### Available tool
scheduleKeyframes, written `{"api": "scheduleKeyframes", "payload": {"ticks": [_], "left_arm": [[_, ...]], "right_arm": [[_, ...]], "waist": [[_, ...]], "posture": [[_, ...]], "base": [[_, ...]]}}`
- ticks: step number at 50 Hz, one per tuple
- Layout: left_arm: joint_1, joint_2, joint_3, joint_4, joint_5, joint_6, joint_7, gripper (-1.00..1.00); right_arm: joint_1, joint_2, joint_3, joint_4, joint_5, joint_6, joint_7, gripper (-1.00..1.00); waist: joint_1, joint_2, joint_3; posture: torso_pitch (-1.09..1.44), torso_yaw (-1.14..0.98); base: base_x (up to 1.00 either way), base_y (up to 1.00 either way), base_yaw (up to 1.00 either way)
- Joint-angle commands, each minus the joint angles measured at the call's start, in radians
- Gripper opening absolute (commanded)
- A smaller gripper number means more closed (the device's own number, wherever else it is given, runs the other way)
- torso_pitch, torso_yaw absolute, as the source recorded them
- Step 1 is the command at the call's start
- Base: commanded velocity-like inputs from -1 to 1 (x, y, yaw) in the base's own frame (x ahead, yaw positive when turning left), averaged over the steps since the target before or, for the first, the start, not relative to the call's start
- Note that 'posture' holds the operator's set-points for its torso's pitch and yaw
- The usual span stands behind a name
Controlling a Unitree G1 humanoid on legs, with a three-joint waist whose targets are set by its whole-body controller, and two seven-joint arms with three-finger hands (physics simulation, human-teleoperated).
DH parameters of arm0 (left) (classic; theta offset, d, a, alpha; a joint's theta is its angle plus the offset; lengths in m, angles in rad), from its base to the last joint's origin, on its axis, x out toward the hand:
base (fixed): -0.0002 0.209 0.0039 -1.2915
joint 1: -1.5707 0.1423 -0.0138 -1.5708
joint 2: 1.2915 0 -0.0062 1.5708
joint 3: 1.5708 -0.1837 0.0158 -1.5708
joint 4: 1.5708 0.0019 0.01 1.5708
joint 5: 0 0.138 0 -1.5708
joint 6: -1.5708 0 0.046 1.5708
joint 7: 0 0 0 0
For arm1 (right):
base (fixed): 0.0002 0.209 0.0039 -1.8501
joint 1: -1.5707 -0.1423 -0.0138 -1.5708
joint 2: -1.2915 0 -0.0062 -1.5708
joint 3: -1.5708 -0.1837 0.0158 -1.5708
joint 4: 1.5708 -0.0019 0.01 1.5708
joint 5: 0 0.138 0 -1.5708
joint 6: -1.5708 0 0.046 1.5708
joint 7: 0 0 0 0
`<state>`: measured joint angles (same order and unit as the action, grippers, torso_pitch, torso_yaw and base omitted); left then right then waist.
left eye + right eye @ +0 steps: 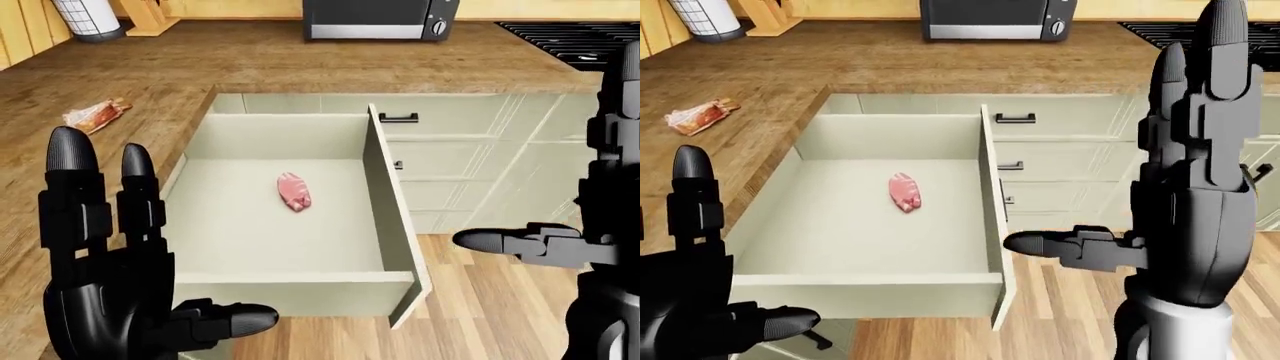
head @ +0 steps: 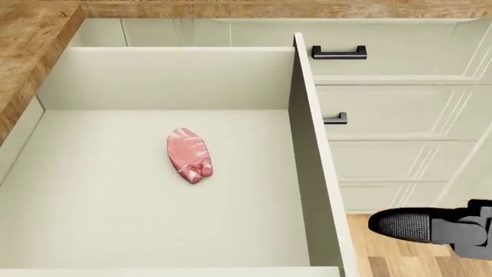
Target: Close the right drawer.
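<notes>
Drawer (image 1: 300, 225) open w/ meat (image 1: 294, 191), wood counter (image 1: 260, 64), both hands (image 1: 110, 300) (image 1: 1190, 225) spread wide

The drawer (image 1: 290, 277) is showing smooth, matt, pale painted panels, and the raw meat (image 2: 189, 155) inside is looking moist and marbled pink. The countertop (image 1: 250, 64) is displaying warm wood grain, as is the floor (image 1: 1060, 315). Both hands, left (image 1: 110, 292) and right (image 1: 1190, 225), are appearing matt black plastic with finely textured fingertip pads (image 2: 404, 224). The microwave (image 1: 380, 19) is gleaming like brushed metal.
</notes>
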<state>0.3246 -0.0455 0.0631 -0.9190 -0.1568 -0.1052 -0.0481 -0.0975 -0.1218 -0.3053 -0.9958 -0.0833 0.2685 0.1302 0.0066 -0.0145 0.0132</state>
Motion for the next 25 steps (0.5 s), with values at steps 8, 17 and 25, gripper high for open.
{"api": "scheduleKeyframes", "payload": {"ticks": [8, 17, 25], "left_arm": [[-0.006, 0.002, -0.002, -0.041, 0.001, -0.019, 0.001, 1.0], [-0.009, 0.003, -0.002, -0.049, 0.003, -0.01, 0.004, 1.0], [-0.012, 0.003, -0.003, -0.054, 0.006, -0.002, 0.005, 1.0]], "right_arm": [[0.021, -0.068, -0.186, 0.144, 0.097, -0.124, -0.013, 1.0], [0.072, -0.106, -0.302, 0.499, 0.128, -0.379, -0.034, 1.0], [0.051, -0.172, -0.294, 0.945, 0.142, -0.63, -0.095, 1.0]], "waist": [[0.0, -0.006, 0.0], [-0.003, -0.01, 0.006], [-0.006, -0.011, 0.006]], "posture": [[0.0, 0.0], [0.0, 0.0], [0.0, 0.0]], "base": [[0.0, 0.0, 0.0], [0.0, 0.0, 0.0], [0.0, 0.0, 0.0]]}}
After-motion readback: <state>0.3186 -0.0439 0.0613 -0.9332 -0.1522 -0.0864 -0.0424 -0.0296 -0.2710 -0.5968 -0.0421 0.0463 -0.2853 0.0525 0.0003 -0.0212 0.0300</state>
